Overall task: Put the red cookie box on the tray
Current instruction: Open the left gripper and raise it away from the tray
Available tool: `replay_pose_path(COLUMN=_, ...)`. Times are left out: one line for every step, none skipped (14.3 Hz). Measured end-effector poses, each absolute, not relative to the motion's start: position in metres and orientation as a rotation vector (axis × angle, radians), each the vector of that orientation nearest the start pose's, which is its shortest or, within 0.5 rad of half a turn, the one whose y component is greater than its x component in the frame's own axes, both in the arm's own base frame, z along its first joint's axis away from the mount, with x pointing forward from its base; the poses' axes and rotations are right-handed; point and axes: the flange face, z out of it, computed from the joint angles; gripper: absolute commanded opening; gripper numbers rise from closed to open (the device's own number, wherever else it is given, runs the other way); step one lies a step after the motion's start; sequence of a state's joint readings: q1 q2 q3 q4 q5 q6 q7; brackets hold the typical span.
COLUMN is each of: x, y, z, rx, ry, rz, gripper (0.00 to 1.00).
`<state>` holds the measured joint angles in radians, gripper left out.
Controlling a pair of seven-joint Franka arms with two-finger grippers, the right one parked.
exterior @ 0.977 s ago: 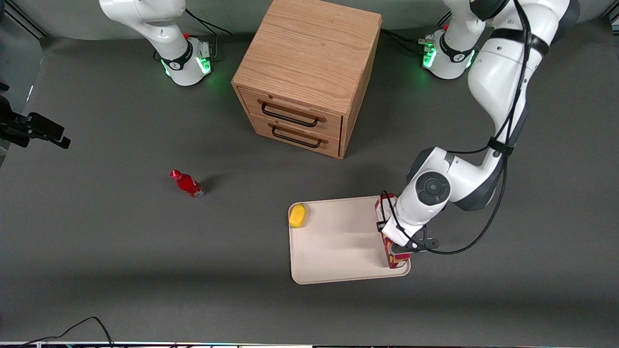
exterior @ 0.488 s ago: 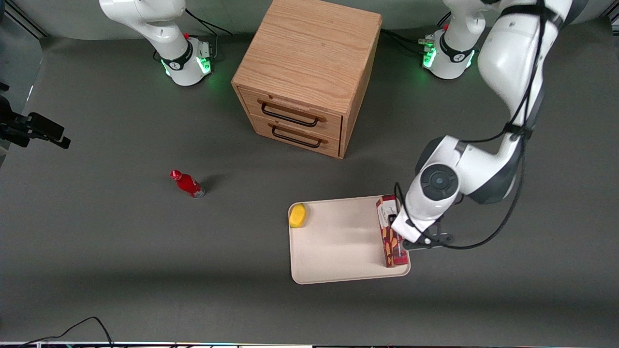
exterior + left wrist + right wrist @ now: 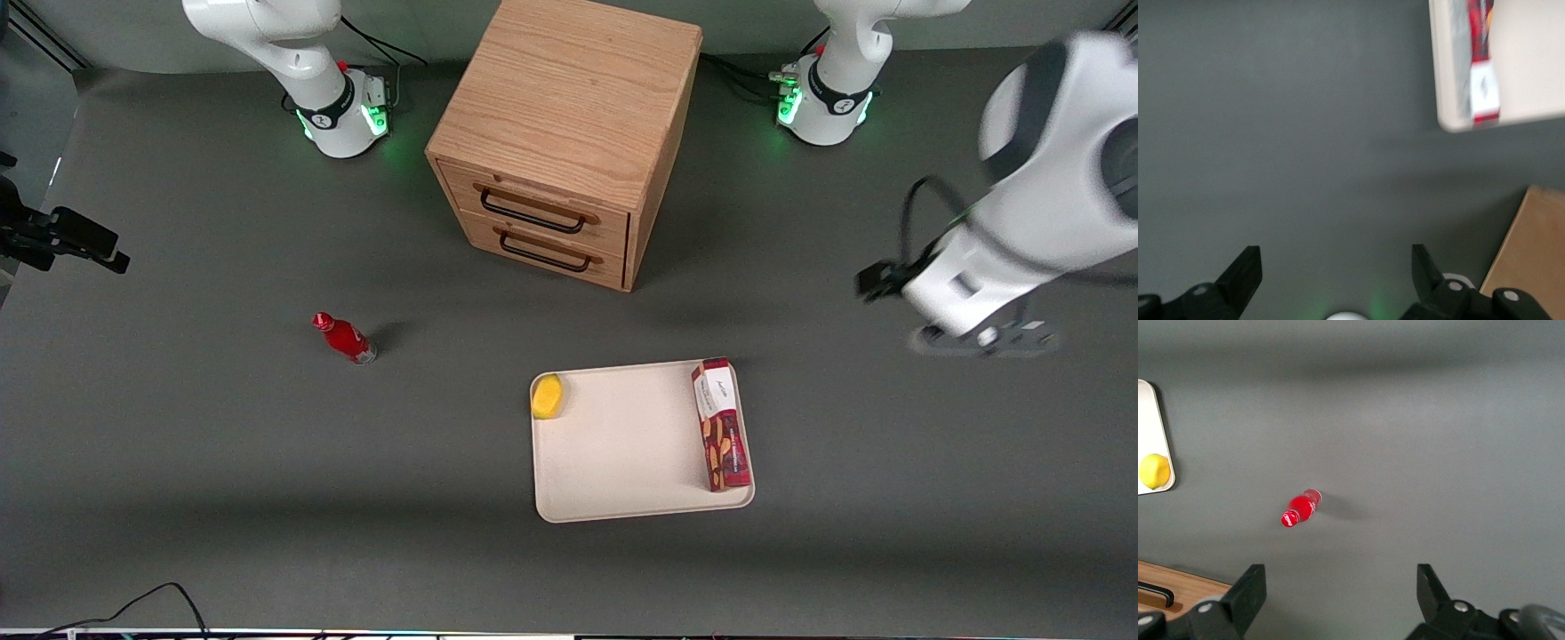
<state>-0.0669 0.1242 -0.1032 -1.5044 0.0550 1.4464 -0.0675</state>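
— What lies on the table, starting from the parked arm's end?

— A small red bottle (image 3: 344, 338) lies alone on the grey table (image 3: 178, 427), well apart from everything else. Next comes the wooden drawer cabinet (image 3: 564, 133), farther from the front camera, both drawers closed. In front of it, nearer the camera, sits the tray (image 3: 622, 453). A yellow fruit (image 3: 547, 396) rests in the tray's corner toward the parked arm, on the cabinet side.

— And the red cookie box (image 3: 721, 424)?

— It lies flat on the tray, along the short edge toward my end of the table, running almost from corner to corner, white panel pointing at the cabinet. Nothing touches it.

— Where is your gripper (image 3: 1337, 277)?

— Up over bare table, well apart from the tray, toward my end. My fingers (image 3: 1245, 273) are spread wide with nothing between them; my wrist camera shows only grey surface in the gap, with the tray's corner and the box's white end off to one side.
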Motion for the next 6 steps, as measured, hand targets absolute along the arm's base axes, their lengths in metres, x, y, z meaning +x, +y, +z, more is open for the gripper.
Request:
replay_pose_path(x=0.555, y=-0.065, z=0.590, rx=-3.073, ry=0.207, rz=0.292, gripper=1.00)
replay_pose_path(x=0.543, y=-0.043, z=0.598, rx=-3.087, ry=0.240, rz=0.298, gripper=1.00)
replay_pose_path(x=0.532, y=-0.023, z=0.600, rx=-3.102, ry=0.253, rz=0.305, gripper=1.00)
replay_pose_path(x=0.522, y=-0.009, z=0.601, rx=-3.113, ry=0.255, rz=0.312, gripper=1.00)
replay_pose_path(x=0.515, y=-0.002, z=0.602, rx=-3.120, ry=0.259, rz=0.312, gripper=1.00)
replay_pose_path(x=0.511, y=-0.001, z=0.606, rx=-3.122, ry=0.274, rz=0.306, gripper=1.00)
